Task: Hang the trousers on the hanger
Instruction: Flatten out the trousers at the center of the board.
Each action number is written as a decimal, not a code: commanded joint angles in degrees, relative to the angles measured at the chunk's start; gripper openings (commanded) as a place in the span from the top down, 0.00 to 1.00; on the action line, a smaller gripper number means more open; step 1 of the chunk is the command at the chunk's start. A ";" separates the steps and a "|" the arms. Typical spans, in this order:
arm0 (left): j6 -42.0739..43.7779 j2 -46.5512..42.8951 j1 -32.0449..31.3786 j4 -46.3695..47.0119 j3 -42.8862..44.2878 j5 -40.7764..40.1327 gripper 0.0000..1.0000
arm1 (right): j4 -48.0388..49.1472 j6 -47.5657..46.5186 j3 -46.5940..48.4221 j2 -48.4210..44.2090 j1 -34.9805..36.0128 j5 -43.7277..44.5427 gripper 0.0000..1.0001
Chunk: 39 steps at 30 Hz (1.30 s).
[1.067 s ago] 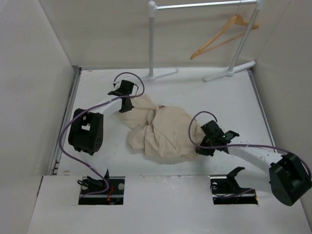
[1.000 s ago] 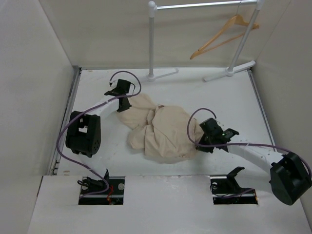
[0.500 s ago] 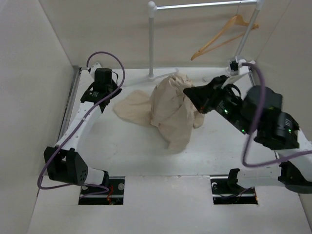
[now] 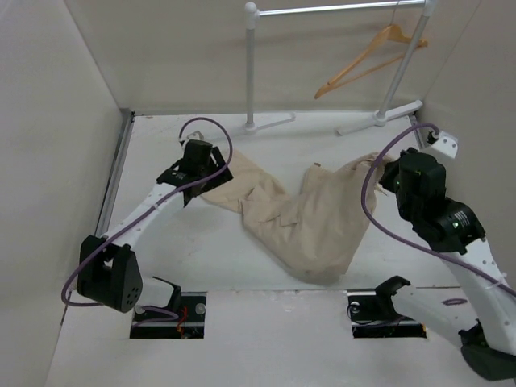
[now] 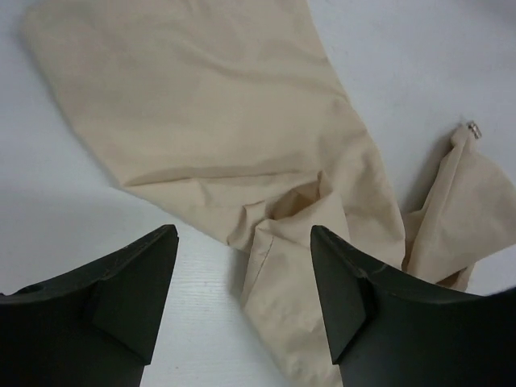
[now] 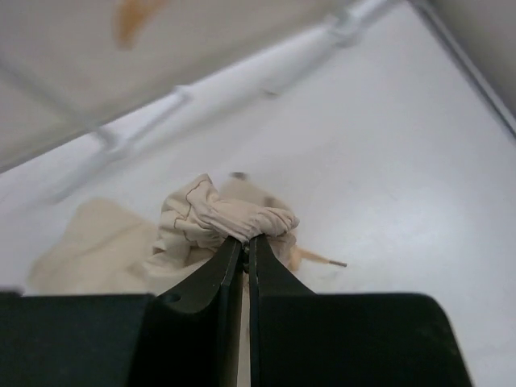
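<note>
1. The beige trousers (image 4: pixel 306 222) lie wrinkled across the white table (image 4: pixel 185 250), stretched between the two arms.
2. They look soft, light and floppy and would likely sag and slip. A firm pinch at the waistband or a hem seems the best hold.
3. The right gripper (image 6: pixel 246 242) is clamped tight on a bunched edge of the cloth, holding that end raised at the right.
4. The left gripper (image 5: pixel 242 242) is spread wide and empty, just above the trouser leg on the left.
5. The wooden hanger (image 4: pixel 367 60) hangs on the white garment rail (image 4: pixel 322 10) at the far right, well apart from the trousers.
</note>
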 commanded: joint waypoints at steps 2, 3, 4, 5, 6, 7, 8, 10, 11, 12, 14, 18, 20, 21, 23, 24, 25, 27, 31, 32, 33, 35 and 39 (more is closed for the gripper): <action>-0.01 4.77 -2.66 6.10 -1.30 -1.15 0.35 | -0.72 11.31 -7.12 -3.19 -19.69 -16.04 1.00; 0.16 6.26 -2.23 6.54 -1.48 -2.20 0.35 | -0.18 11.66 -8.70 -3.90 -22.51 -17.55 1.00; 0.16 7.67 -1.79 6.90 -1.48 -3.43 0.36 | -0.09 11.84 -9.68 -4.51 -23.76 -17.91 1.00; 0.16 9.08 -0.91 7.16 -1.48 -4.66 0.38 | -0.09 11.67 -10.29 -4.95 -24.03 -18.00 1.00; 0.16 10.22 0.49 7.16 -1.22 -5.63 0.41 | -0.18 11.32 -10.65 -5.31 -24.03 -17.92 1.00; -0.27 11.19 1.89 6.73 -1.04 -6.86 0.44 | -0.27 10.97 -11.00 -5.57 -24.03 -17.92 1.00; -0.54 12.07 3.21 6.72 -1.22 -8.00 0.45 | -0.44 10.88 -11.35 -5.83 -24.03 -18.00 1.00; -1.06 13.65 5.15 7.34 -1.66 -8.98 0.46 | -0.18 10.70 -12.23 -6.71 -23.69 -18.44 0.99; -1.41 14.71 6.20 7.43 -1.66 -8.98 0.46 | -0.09 10.70 -12.76 -6.89 -23.07 -18.79 0.99; -1.85 16.28 7.34 7.69 -1.66 -8.37 0.46 | -0.35 10.79 -13.20 -6.89 -22.55 -19.14 0.99; -2.56 18.57 8.93 9.09 -1.57 -7.49 0.44 | -0.35 10.70 -13.99 -7.42 -21.32 -19.50 0.99; -3.17 25.07 10.69 11.73 1.23 -2.84 0.45 | -0.80 10.44 -15.75 -8.82 -18.85 -19.67 0.99; -3.35 27.89 10.78 11.21 2.56 -1.52 0.57 | -0.36 9.74 -16.01 -9.09 -18.50 -20.28 0.99; -3.70 29.12 10.78 10.86 3.00 -0.90 0.71 | -0.35 9.47 -15.49 -8.83 -18.24 -20.64 0.99; -5.71 27.83 11.74 9.98 2.66 -1.24 0.91 | 0.08 8.07 -13.65 -8.48 -17.10 -21.08 0.99; -7.64 24.68 12.79 10.32 1.61 -1.59 0.95 | 0.35 6.93 -12.16 -8.39 -15.96 -21.08 0.99; -9.22 20.30 14.11 10.76 0.99 -1.95 0.96 | 0.61 5.44 -10.23 -8.47 -14.47 -20.73 0.99; -9.85 11.86 17.36 9.63 2.81 -2.12 0.97 | 1.40 1.32 -5.40 -9.52 -10.43 -20.20 0.99; -10.03 -1.69 24.83 2.43 11.59 -2.39 0.98 | 3.16 -3.62 7.95 -11.55 -0.24 -19.94 0.99; -10.29 -4.68 26.85 1.29 13.62 -2.65 0.98 | 3.60 -4.06 11.37 -11.72 2.48 -19.59 0.99; -10.73 -7.58 28.87 0.23 15.46 -2.56 0.98 | 4.04 -4.50 14.37 -11.81 5.21 -19.06 0.99; -11.43 -12.33 33.44 -2.58 20.29 -2.65 0.98 | 5.52 -5.64 19.12 -12.25 9.69 -18.62 0.99; -11.88 -16.39 41.18 -7.42 31.02 -1.69 0.97 | 9.39 -7.84 26.51 -12.69 12.79 -19.84 0.99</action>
